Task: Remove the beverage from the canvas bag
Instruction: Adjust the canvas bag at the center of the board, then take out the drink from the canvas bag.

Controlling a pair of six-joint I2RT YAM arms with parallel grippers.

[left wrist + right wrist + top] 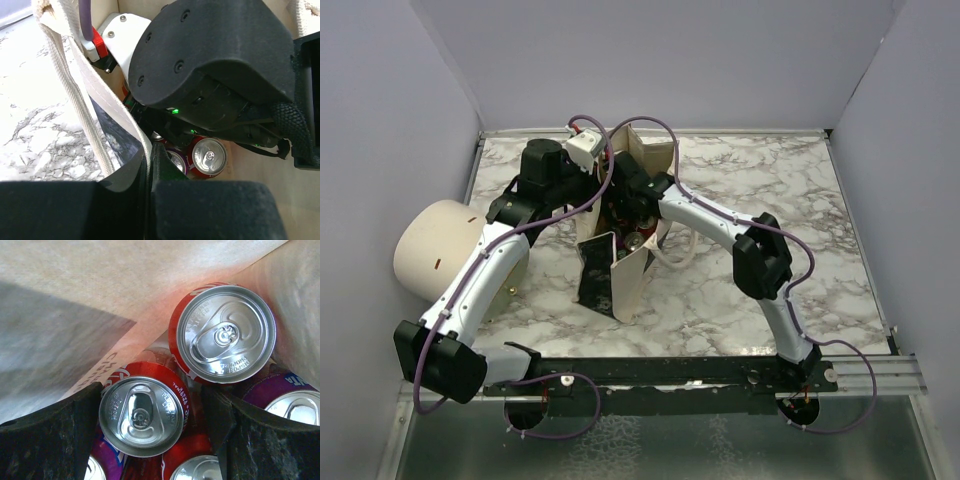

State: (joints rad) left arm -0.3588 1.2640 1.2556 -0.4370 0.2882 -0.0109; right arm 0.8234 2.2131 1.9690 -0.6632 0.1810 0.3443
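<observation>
Desk: white-and-grey marbled desk (770,200), with my two arms bolted at its near edge.
Canvas bag: tall cream-beige cloth canvas bag (632,272) with loop handles and a black printed panel on its narrow side. It stands upright at mid-desk with its mouth open upward.
Left gripper: my left gripper (150,165) is at the bag's rim, jaws closed tight on the upper cloth edge next to the black panel.
Right gripper: my right gripper (156,426) is down inside the bag, jaws wide, one finger on each side of a can.
Beverage, item one: red beverage can (140,416) with a silver top and pull tab, upright on the bag's floor between my right fingers. The left pad looks very near it, but I cannot tell whether it touches.
Beverage, item two: second red can (222,332), upright against the bag's inner wall, just beside item one.
Beverage, item three: purple can (295,402), upright, partly behind my right finger.
Cylinder: large cream cylinder (435,245), lying on its side at the desk's left edge, apart from the bag.
</observation>
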